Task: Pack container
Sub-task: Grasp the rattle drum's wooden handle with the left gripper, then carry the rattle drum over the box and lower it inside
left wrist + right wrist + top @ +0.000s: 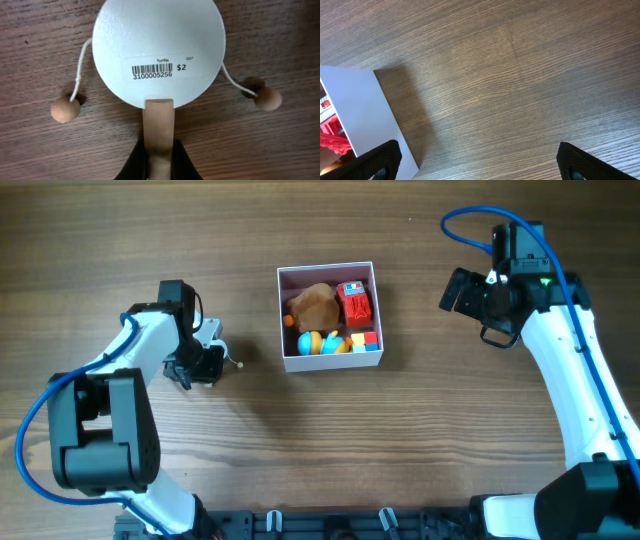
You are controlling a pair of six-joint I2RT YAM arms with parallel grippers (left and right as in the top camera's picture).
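Container: the container sits just above the middle of the overhead frame, open top up. Its white wall also shows at the left edge of the right wrist view.
Contents: a brown plush lump, a red toy and small bright pieces along the lower edge. Little pink floor is left bare.
Left gripper: your left gripper is left of the container and well apart from it, clamped tight on the wooden handle of a white disc. Two beads on strings lie on the table, one on each side.
Right gripper: your right gripper is at the upper right of the overhead frame, well apart from the box. Its fingers are spread wide with nothing between them.
Risk, strings: the beads trail loose, so they may snag the box wall or hang outside it when you carry the disc over.
Risk, room: the disc looks wide for the space left. It may ride up on the plush lump and tip out.
Risk, grip: you hold only the handle end, so the disc may swing or twist as you lift.
Writing: the sticker on the disc has a barcode, "3100005256" and "$2". The small word above looks like "Turtle".
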